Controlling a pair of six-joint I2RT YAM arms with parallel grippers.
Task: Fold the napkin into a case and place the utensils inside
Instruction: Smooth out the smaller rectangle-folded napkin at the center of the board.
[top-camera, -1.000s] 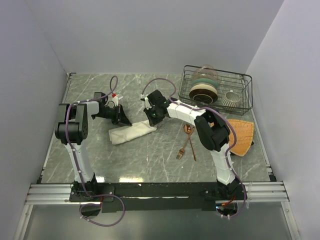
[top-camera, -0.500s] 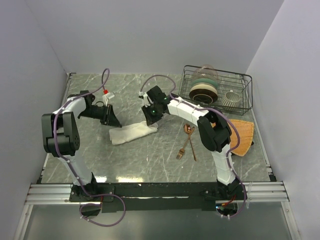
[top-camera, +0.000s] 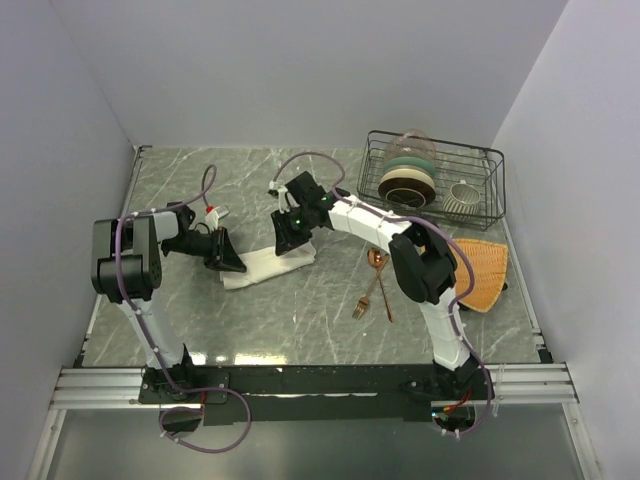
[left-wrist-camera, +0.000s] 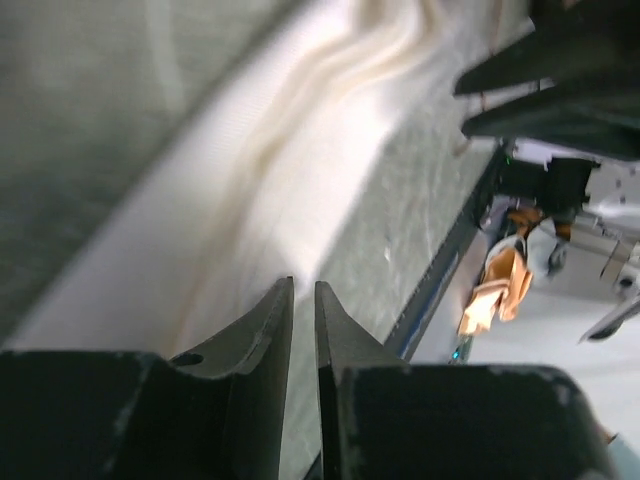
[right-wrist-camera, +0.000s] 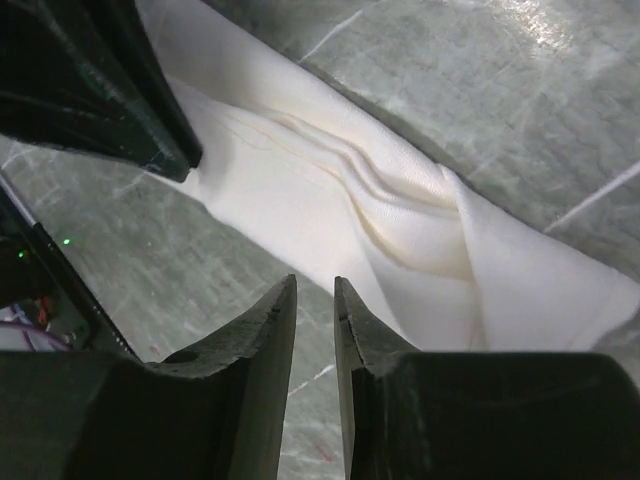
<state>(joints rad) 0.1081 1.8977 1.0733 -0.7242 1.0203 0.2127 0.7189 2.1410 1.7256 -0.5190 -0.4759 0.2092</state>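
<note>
Right now: fold nearly done, cutlery not loaded yet

The napkin (top-camera: 266, 264) is lying as a narrow slanted strip on the worktop (top-camera: 300, 325), between both arms. It's reading as case-shaped already, though ripples are showing near one end in the right wrist view. The utensils (top-camera: 375, 285) are lying together on bare worktop, well apart to the right of the strip and near the orange mat (top-camera: 487, 272).

Left tool (top-camera: 238, 266) is hanging over the strip's left end, jaws at a narrow slit and gripping nothing. Right tool (top-camera: 284, 242) is sitting over the other end, same narrow slit, nothing between. Can't tell whether either tip is touching cloth.

Next, I'm guessing: flattening the ripples or opening the pocket mouth, then going for the cutlery. That's thin metal lying flat, so it's needing a low, precise pinch.
</note>
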